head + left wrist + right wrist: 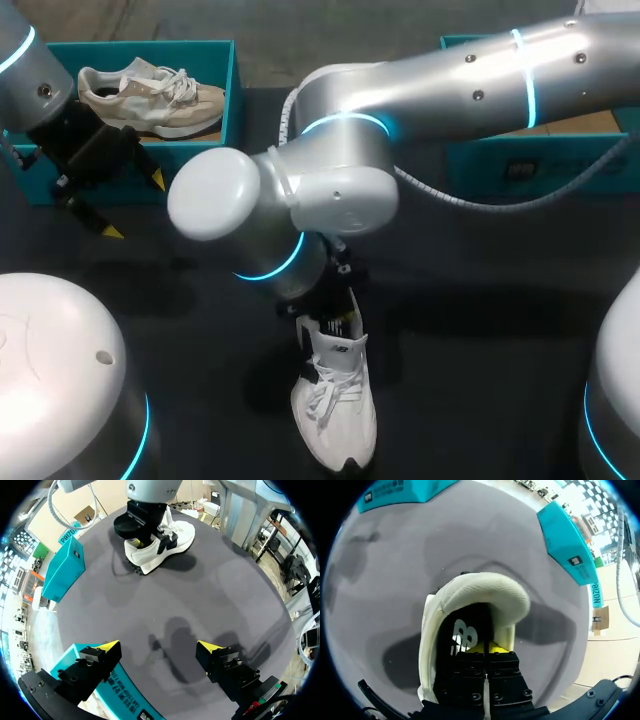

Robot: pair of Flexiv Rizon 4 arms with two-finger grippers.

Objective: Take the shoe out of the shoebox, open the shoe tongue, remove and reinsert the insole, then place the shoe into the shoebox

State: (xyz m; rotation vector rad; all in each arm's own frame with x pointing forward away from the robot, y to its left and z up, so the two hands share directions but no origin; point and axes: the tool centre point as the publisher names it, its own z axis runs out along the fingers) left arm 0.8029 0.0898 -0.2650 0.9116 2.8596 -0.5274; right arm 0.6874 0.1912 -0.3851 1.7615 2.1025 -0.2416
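Insole step, seemingly: right tool [487, 649] squeezed together inside white shoe [335, 405] at near-middle of table [480, 330]; left tool [160, 647] spread wide by far-left shoebox [150, 46]. Next, probably lifting insole [461, 636] out cleanly.

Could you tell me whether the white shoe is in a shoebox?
Out: the white shoe stands upright on the table with the right gripper inside its opening.
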